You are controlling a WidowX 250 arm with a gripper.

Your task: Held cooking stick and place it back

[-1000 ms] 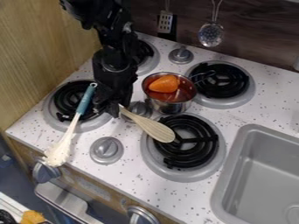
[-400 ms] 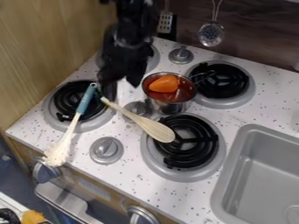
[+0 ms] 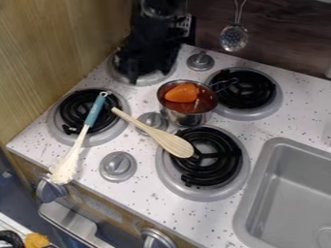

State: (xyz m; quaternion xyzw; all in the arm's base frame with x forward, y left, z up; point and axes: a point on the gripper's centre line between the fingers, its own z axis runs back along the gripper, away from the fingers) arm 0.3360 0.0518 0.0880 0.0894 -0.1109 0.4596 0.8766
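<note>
Above the back left burner hangs my black gripper point(image 3: 145, 72), dark against the coils; whether it is open or shut is not clear. The wooden cooking stick point(image 3: 160, 138) lies slantwise, its narrow handle end near the front left burner and its wide end over the left edge of the front right burner point(image 3: 205, 157). It lies apart from the gripper, lower in the view.
A metal pot point(image 3: 186, 116) with an orange piece in red contents stands between the back burners. A blue-handled brush point(image 3: 84, 133) rests across the front left burner point(image 3: 111, 133). The grey sink point(image 3: 259, 193) is at right; a skimmer point(image 3: 233, 38) hangs behind.
The gripper has moved up and away from the stick's handle toward the back left burner. The stick's handle end has come into full view, while its wide end has stayed in place.
</note>
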